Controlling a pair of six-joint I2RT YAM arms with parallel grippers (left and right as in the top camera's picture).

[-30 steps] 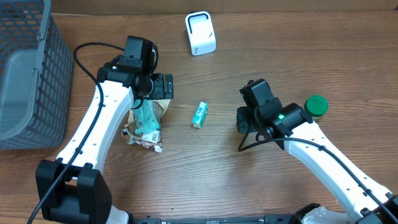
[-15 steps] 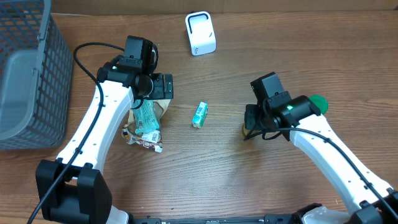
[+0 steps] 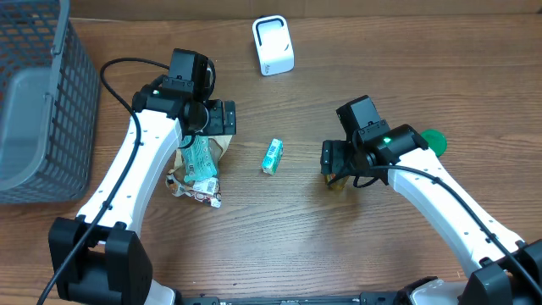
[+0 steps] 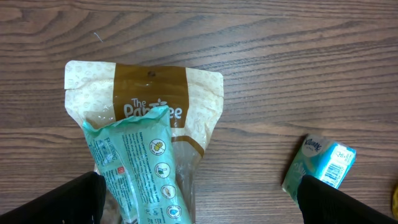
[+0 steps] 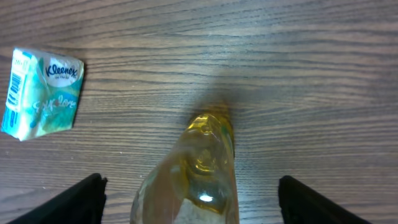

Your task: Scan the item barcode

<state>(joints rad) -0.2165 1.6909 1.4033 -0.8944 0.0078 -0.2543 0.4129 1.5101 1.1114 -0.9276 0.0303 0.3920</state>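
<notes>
A clear bottle of yellow liquid [image 5: 208, 162] sits between the wide-apart fingers of my right gripper [image 5: 193, 196], and neither finger touches it. From overhead only a yellow bit of the bottle [image 3: 337, 183] shows under the right gripper [image 3: 332, 161]. A small teal Kleenex tissue pack [image 3: 271, 157] lies at mid-table, left of the bottle. The white scanner [image 3: 273, 45] stands at the far edge. My left gripper [image 3: 222, 117] hangs open over a brown-and-cream pouch [image 4: 149, 109] and a teal wipes packet [image 4: 140, 168].
A grey wire basket [image 3: 38, 102] fills the far left. A green round cap [image 3: 434, 141] lies right of my right arm. More small packets [image 3: 196, 191] are piled under my left arm.
My right gripper has opened and let go of the bottle, after shifting right and back left. The left arm has not moved.
</notes>
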